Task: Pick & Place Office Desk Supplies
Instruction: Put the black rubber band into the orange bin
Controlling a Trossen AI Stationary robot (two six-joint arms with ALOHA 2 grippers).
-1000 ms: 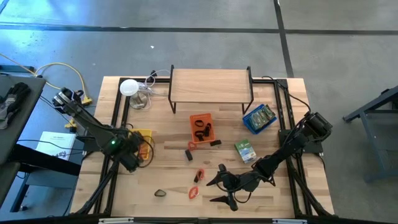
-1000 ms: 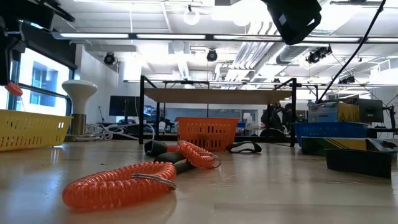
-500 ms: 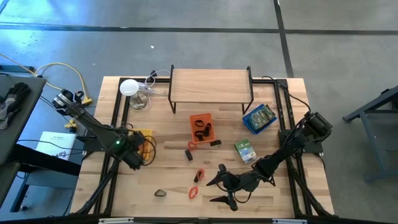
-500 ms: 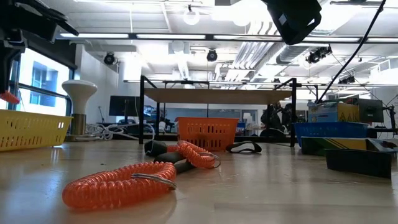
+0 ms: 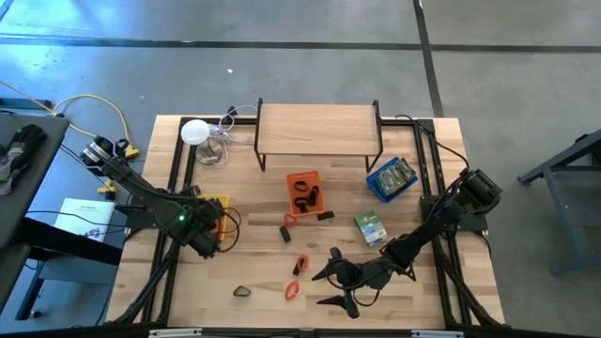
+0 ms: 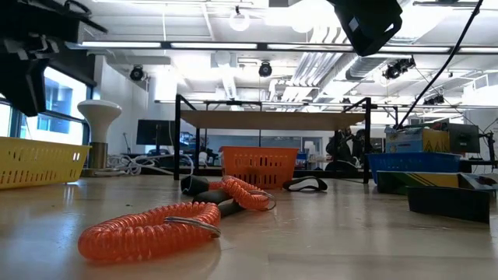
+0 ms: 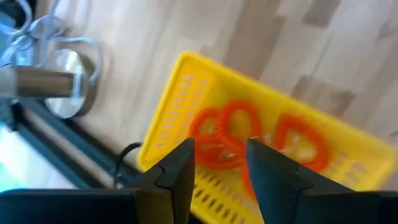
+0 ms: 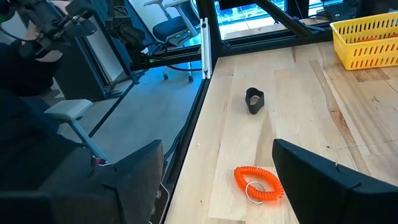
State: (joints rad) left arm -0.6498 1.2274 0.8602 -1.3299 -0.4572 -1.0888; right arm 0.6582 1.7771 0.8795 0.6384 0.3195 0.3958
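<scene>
Where coils [image 7: 231,134] lie, left end effector [image 7: 217,163] agape.

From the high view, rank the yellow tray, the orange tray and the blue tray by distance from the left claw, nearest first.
1. Yellow tray: directly at the left claw, on the table's left side.
2. Orange tray: mid-table, toward the shelf.
3. Blue tray: farthest, on the right side.

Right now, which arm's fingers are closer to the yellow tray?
The left. The left gripper hovers directly above the yellow tray, which holds orange coils. The right gripper sits far across the table.
</scene>
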